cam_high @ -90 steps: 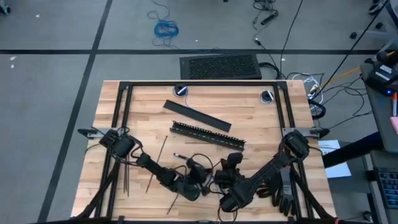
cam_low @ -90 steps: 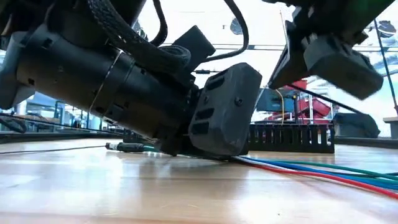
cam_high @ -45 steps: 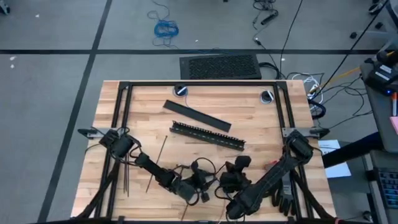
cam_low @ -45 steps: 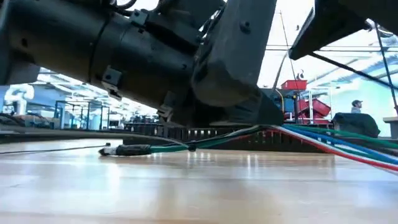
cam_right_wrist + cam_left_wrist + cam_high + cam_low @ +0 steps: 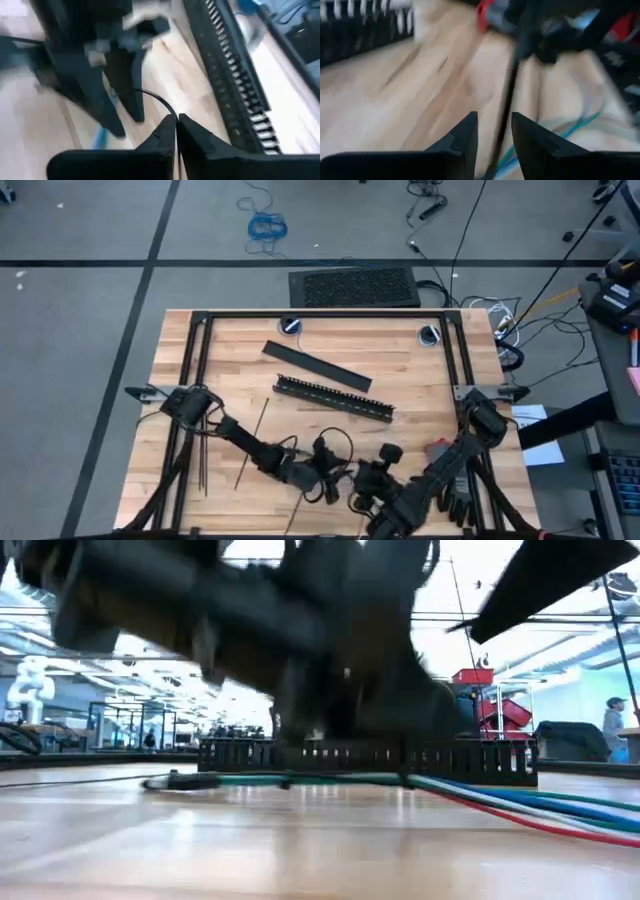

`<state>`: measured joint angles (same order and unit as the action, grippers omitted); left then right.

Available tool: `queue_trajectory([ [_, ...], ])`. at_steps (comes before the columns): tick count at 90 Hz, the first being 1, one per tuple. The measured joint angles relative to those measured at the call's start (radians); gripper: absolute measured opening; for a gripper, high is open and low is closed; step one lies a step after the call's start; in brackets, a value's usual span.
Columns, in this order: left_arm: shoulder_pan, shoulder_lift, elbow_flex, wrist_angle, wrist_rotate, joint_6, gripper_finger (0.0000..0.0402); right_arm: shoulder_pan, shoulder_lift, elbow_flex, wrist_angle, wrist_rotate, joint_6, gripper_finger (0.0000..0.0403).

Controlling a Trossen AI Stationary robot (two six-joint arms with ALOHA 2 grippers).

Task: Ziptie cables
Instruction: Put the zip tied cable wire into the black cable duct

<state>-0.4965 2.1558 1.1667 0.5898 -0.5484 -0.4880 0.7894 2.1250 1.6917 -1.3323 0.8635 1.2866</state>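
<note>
Right gripper [image 5: 176, 122] has its jaws pinched nearly shut on the end of a ziptie [image 5: 155, 99], which arcs away from the tips toward the left gripper [image 5: 492, 131]; that one's jaws stand narrowly apart with the strip running between them, grip uncertain. Cables [image 5: 480, 797] lie flat on the table just beyond the left jaws. Risk: the thin strip slipping from the right pinch, or the loop missing some splayed wires.

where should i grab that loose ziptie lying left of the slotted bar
Take the loose ziptie at its far end, near the slotted bar: it lies flat and bare there, while the left arm crowds its near half. Come straight down, fingers across the strip. The left gripper, open, and the right gripper, pinching another ziptie, are near the table's front edge.
</note>
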Motion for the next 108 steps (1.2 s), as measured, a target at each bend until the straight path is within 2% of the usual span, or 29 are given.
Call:
queue_trajectory([
  [14, -0.018, -0.058, -0.001, 0.021, 0.027, 0.023, 0.0116, 0.011, 0.000, -0.035, -0.246, 0.044, 0.233, 0.0035],
  [24, -0.016, -0.109, 0.000, 0.043, 0.022, 0.051, 0.0116, 0.010, -0.005, -0.095, -0.181, 0.100, 0.134, 0.0034],
  [35, -0.002, -0.131, 0.000, -0.050, -0.056, 0.057, 0.0116, 0.008, 0.000, -0.159, -0.105, 0.098, 0.011, 0.0027],
  [43, 0.011, -0.128, 0.000, -0.120, -0.056, -0.003, 0.0116, 0.008, 0.001, -0.209, -0.101, 0.098, 0.012, 0.0021],
  [54, 0.021, -0.076, 0.001, -0.166, 0.016, -0.102, 0.0116, -0.005, 0.001, -0.264, -0.129, 0.096, 0.037, 0.0014],
  [71, 0.022, -0.017, 0.001, -0.148, 0.031, -0.169, 0.0116, -0.082, 0.000, -0.296, -0.130, 0.096, 0.028, 0.0005],
  [83, 0.055, -0.003, 0.001, -0.244, -0.031, -0.187, 0.0116, -0.134, 0.000, -0.292, 0.011, 0.086, -0.112, 0.0001],
  [93, 0.082, -0.005, 0.002, -0.348, -0.105, -0.228, 0.0116, -0.149, 0.000, -0.291, 0.179, 0.001, -0.300, 0.0000],
  [108, 0.102, -0.009, 0.006, -0.438, -0.113, -0.295, 0.0116, -0.147, 0.000, -0.290, 0.304, -0.052, -0.426, 0.0000],
])
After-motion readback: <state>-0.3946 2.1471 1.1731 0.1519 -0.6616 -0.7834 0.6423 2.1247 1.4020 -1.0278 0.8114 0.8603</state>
